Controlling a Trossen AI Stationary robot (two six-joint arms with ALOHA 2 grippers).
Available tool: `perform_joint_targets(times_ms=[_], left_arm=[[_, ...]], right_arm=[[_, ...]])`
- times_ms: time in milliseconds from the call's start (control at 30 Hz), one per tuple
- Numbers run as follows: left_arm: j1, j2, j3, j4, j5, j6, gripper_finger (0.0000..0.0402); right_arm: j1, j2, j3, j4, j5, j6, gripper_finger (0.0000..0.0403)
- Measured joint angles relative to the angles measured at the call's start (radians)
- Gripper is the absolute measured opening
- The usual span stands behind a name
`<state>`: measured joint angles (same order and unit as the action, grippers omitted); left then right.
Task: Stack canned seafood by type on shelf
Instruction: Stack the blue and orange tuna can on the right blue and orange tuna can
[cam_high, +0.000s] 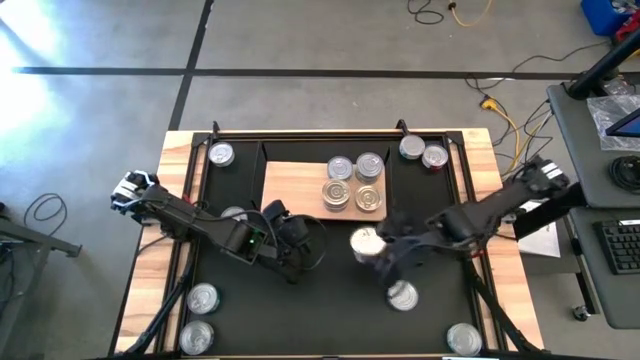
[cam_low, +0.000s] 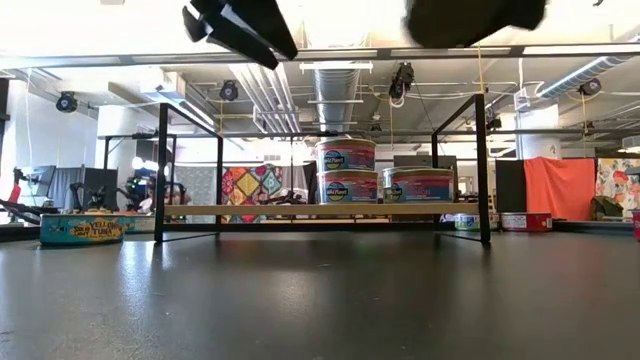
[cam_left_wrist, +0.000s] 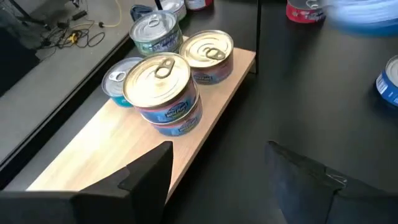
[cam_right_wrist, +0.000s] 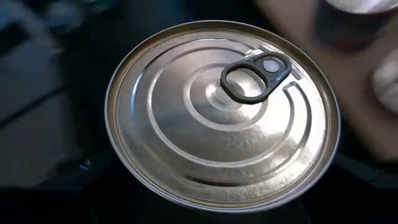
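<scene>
The right gripper (cam_high: 372, 247) grasps a silver-topped can (cam_high: 364, 241) above the mat (cam_high: 330, 300), just off the shelf (cam_high: 290, 185). The left gripper (cam_high: 290, 240) hovers open near the shelf. Five cans (cam_high: 354, 182) sit grouped on the shelf.

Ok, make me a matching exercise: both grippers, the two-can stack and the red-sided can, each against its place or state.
1 left gripper
2 right gripper
3 two-can stack
4 red-sided can

A on the shelf
B shut on a silver-topped can
C open, holding nothing
D on the black mat, past the shelf's end

Pairs: 1-C, 2-B, 3-A, 4-D.
</scene>
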<state>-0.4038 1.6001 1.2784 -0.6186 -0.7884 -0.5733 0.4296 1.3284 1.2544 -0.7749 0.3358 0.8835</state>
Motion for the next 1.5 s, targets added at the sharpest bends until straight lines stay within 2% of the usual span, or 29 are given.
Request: perform_joint_targets(times_ms=[100, 267, 433, 500, 633, 733, 867, 1000, 1200, 1500], left_arm=[[-0.002, 0.0, 0.0, -0.003, -0.015, -0.004, 0.0235], [-0.002, 0.0, -0.003, 0.013, -0.07, -0.021, 0.0235], [0.051, -0.014, -0.003, 0.236, -0.106, 0.051, 0.0235], [0.082, -0.015, -0.003, 0.325, -0.089, 0.115, 0.0235], [0.143, -0.006, -0.006, 0.378, -0.065, 0.157, 0.0235], [0.188, -0.006, -0.037, 0.475, -0.043, 0.186, 0.0235], [0.24, -0.001, -0.085, 0.675, 0.066, 0.256, 0.0235], [0.283, 0.015, -0.113, 0.74, 0.121, 0.266, 0.0235], [0.304, 0.019, -0.131, 0.719, 0.121, 0.257, 0.0235], [0.304, 0.012, -0.131, 0.705, 0.12, 0.261, 0.0235]], right_arm=[[-0.062, 0.06, 0.071, -0.093, 0.059, -0.08, 0.0355], [-0.198, 0.114, 0.144, -0.185, 0.038, -0.304, 0.0355], [-0.321, 0.126, 0.141, -0.187, -0.054, -0.512, 0.0355], [-0.356, 0.122, 0.137, -0.193, -0.076, -0.597, 0.0355], [-0.423, 0.116, 0.137, -0.222, -0.114, -0.746, 0.0355], [-0.486, 0.121, 0.131, -0.213, -0.2, -0.829, 0.0355], [-0.567, 0.162, 0.13, -0.213, -0.267, -0.931, 0.0355], [-0.618, 0.209, 0.129, -0.237, -0.294, -0.994, 0.0355], [-0.638, 0.259, 0.128, -0.32, -0.303, -1.034, 0.0355], [-0.645, 0.282, 0.13, -0.309, -0.291, -1.034, 0.0359]])
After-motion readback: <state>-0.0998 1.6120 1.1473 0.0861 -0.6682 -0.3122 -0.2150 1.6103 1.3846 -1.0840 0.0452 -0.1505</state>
